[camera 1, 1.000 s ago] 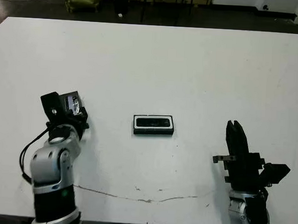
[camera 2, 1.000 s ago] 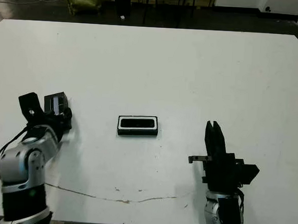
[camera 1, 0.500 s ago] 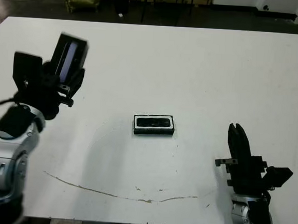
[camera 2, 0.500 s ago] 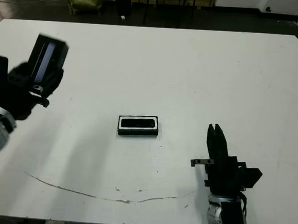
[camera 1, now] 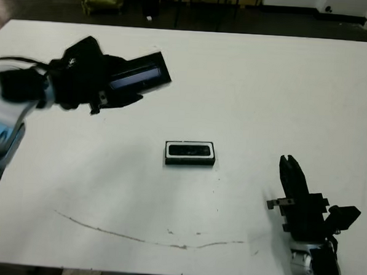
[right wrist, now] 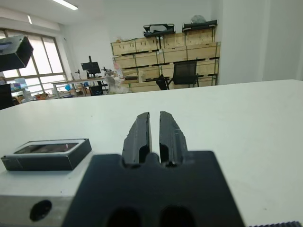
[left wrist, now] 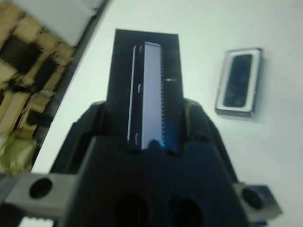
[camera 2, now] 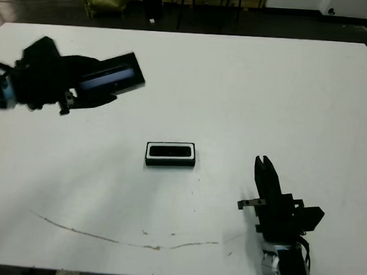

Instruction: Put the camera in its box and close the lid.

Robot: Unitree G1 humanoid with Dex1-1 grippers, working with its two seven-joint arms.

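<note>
Head camera: the left gripper is raised above the white table, its two fingers clamped on the lid, a flat black cover with a pale glossy strip along its top. The lid sticks out past the fingers, pointing toward the table's middle and tilted a little downward. The box lies flat on the table, well apart from that gripper, nearer the robot and toward its right. Its black walls and white lining frame the camera, a slim black bar resting inside. The right gripper stands low over the table's near edge, well to the right of the box, fingers pressed together and holding nothing.

Left wrist camera: the lid runs straight out from between the gripper's black fingers, which press on its two long sides; the pale strip faces the lens. Beyond the lid and off to one side lies the open box with the dark camera in it, apart from the lid.

Right wrist camera: the two fingers stand almost touching, only a thin slit between them, with bare table ahead. The box sits off to the side of the fingers, clear of them. The lid shows at the picture's edge, held in the air.
</note>
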